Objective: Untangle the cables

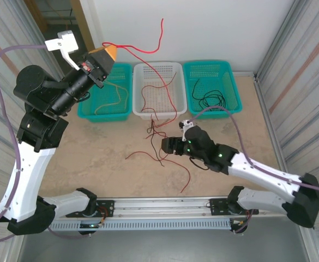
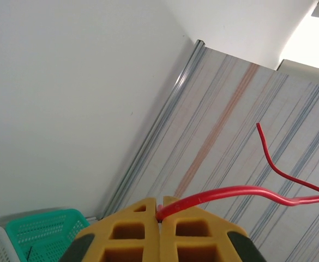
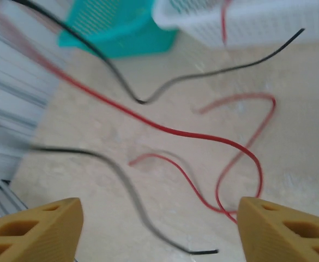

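The left gripper (image 1: 110, 53) is raised high above the left teal basket (image 1: 88, 109), its orange fingers (image 2: 132, 229) pressed together on a red cable (image 1: 140, 56); in the left wrist view that red cable (image 2: 230, 192) leaves the pinch between the pads and bends away to the right, with a free end curling upward; from above, the same wire runs from the grip to the right, one end rising against the back wall and the rest dropping into the white basket (image 1: 178, 70) and on toward the table (image 1: 94, 147); a loose knot of red and black cables (image 1: 156, 147) lies on the table just in front of the white basket; the right gripper (image 1: 165, 145) sits low beside this knot, its jaws spread wide apart and holding nothing; in the right wrist view its fingertips (image 3: 66, 210) frame red strands (image 3: 203, 136) and black strands (image 3: 121, 185) sprawled over the sandy surface; a yellow cable (image 1: 113, 101) lies in the left teal basket; a black bundle (image 1: 211, 98) lies in the right teal basket (image 1: 230, 73).
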{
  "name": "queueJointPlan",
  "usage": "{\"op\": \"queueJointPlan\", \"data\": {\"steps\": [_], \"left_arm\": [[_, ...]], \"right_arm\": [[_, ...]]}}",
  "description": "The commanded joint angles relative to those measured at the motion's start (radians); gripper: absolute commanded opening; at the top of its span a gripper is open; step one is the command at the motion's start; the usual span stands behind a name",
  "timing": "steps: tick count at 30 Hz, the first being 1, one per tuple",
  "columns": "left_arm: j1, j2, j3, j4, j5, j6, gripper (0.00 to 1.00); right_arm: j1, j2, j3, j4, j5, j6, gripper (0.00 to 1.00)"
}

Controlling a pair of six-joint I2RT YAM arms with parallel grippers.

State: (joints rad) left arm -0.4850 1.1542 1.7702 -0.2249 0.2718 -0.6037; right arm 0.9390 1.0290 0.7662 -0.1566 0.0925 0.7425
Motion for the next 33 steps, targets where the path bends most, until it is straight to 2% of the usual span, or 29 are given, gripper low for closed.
{"op": "queueJointPlan", "data": {"steps": [1, 6, 14, 17, 18, 20, 23, 28, 31, 33], "left_arm": [[0.005, -0.002, 0.004, 0.083, 0.024, -0.046, 0.00], [0.005, 0.003, 0.015, 0.079, 0.020, -0.053, 0.00], [0.005, 0.011, 0.024, 0.093, 0.031, -0.076, 0.00], [0.005, 0.016, 0.021, 0.099, 0.030, -0.083, 0.00], [0.005, 0.016, 0.024, 0.100, 0.028, -0.082, 0.00], [0.005, 0.022, 0.034, 0.097, 0.021, -0.076, 0.00], [0.006, 0.037, 0.071, 0.078, 0.011, -0.059, 0.00], [0.008, 0.068, 0.110, 0.088, 0.003, -0.052, 0.00], [0.011, 0.091, 0.140, 0.088, -0.010, -0.051, 0.00], [0.016, 0.108, 0.166, 0.088, -0.012, -0.052, 0.00]], "right_arm": [[0.015, -0.035, -0.022, 0.100, 0.077, -0.048, 0.78], [0.028, 0.054, 0.031, 0.235, -0.007, -0.075, 0.80], [0.020, 0.201, 0.066, 0.289, -0.015, -0.032, 0.77], [0.003, 0.260, 0.076, 0.315, -0.027, -0.006, 0.69], [-0.005, 0.282, 0.072, 0.326, -0.034, 0.003, 0.61], [-0.018, 0.310, 0.061, 0.327, -0.052, 0.035, 0.37], [-0.020, 0.337, 0.026, 0.312, -0.068, 0.066, 0.20], [-0.026, 0.366, -0.037, 0.244, -0.077, 0.125, 0.09], [-0.044, 0.394, -0.065, 0.224, -0.116, 0.162, 0.09], [-0.049, 0.418, -0.073, 0.214, -0.139, 0.177, 0.14]]}}
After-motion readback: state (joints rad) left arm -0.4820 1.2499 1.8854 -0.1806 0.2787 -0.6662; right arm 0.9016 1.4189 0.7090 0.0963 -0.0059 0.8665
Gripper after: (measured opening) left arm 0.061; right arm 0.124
